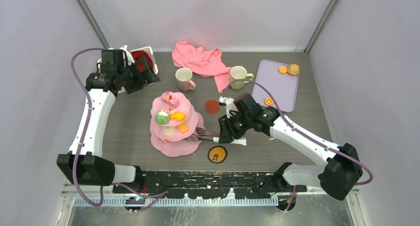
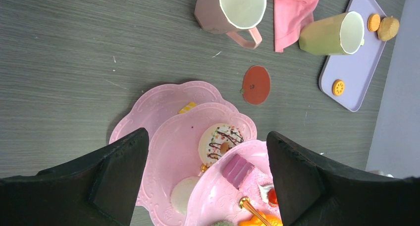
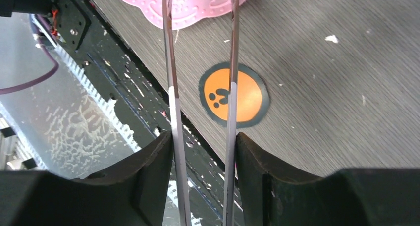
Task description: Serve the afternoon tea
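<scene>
**Position.** The stand (image 1: 163,144) is on the table (image 1: 124,132), centre-left, upright, all three tiers loaded with pastries (image 1: 171,117). The pink mug (image 1: 184,79) and green mug (image 1: 238,76) stand behind it, both upright, well apart from each other, with the cloth (image 1: 200,60) between and behind them. At far right, a tray (image 1: 282,94) holds three cookies (image 1: 293,69).

**Claws.**
- The right claw (image 1: 229,132) is clamped on a pair of tongs (image 1: 203,133).
- The right wrist view shows both blades pinched between the fingers.
- The tong tips lie at the stand's bottom tier, on its near-right edge.
- Something brown sits at the tips, but it is cut off by the frame, so I cannot tell whether it is gripped.
- The left claw (image 1: 147,80) has its fingers wide apart and holds nothing. It hangs beside the basket (image 1: 148,55) and its camera looks down on the stand.

**Handling, as judged.**
- The pastries look like small, light, hard toys with smooth skins. They are likely to slip or roll between thin blades, so a hold across the widest part with gentle closure is advised.
- The stand appears light and top-heavy. A sideways push from the tongs could tip it or shed its load. The bottom rim or the centre post is the safest place to hold it.
- The mugs look rigid and light. Take each by the wall at the lip, or by the handle.

**Other.** An orange disc (image 1: 217,154) lies near the table edge.
</scene>
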